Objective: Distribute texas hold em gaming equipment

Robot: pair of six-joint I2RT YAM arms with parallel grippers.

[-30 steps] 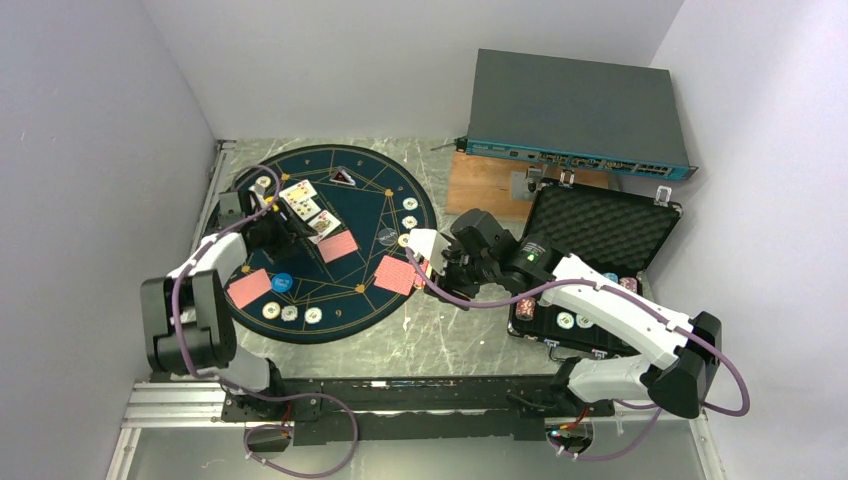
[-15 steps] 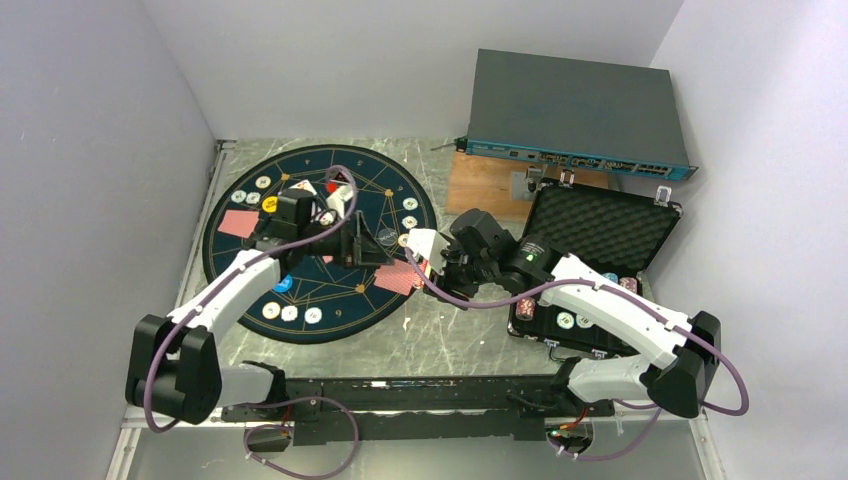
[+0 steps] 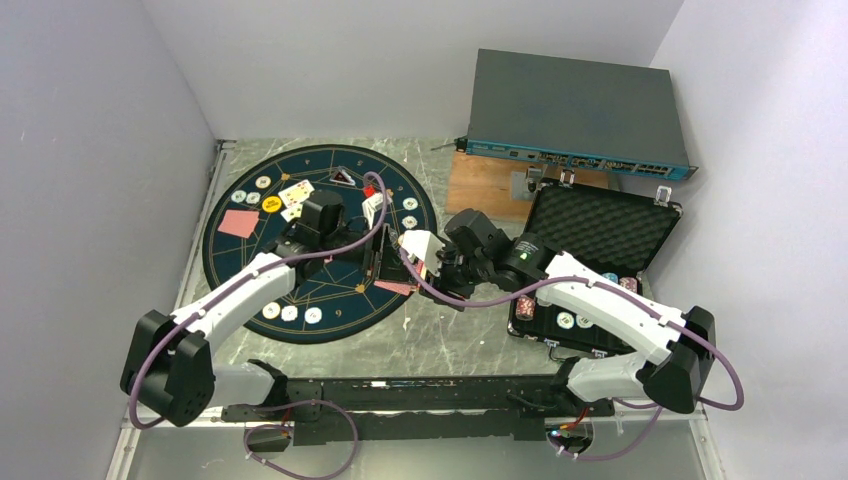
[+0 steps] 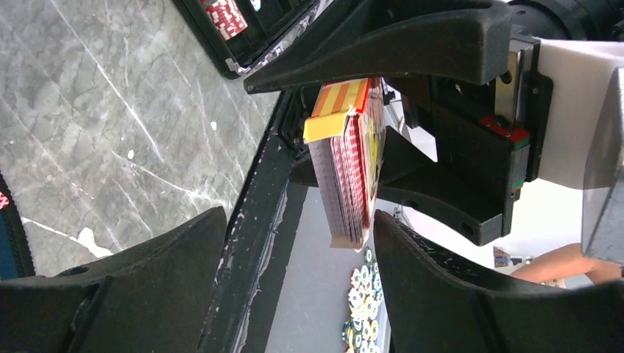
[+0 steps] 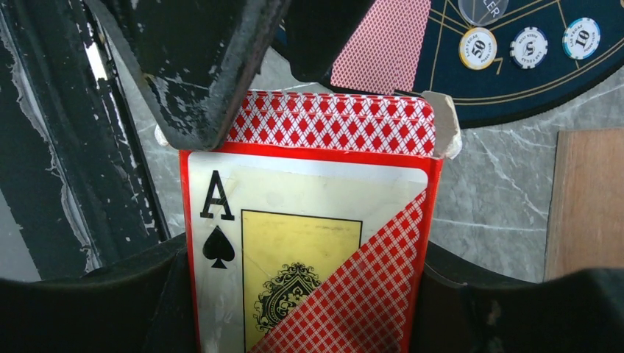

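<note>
The right claw (image 5: 309, 309) is clamped across the width of a card box (image 5: 294, 243), ace of spades showing, held above the tabletop (image 3: 440, 335) just off the right edge of the navy mat (image 3: 345, 300). Red-backed cards (image 5: 331, 123) stick out of the box's open end, which points straight at the left claw (image 4: 298, 228). Its jaws stand apart, one before each face of the stack. One left finger (image 5: 199, 66) overlaps the cards' corner; whether it touches is unclear. The left arm is nearer and looks placed to draw a card along the deck's long axis. Chips (image 3: 290, 313) lie on the mat.
</note>
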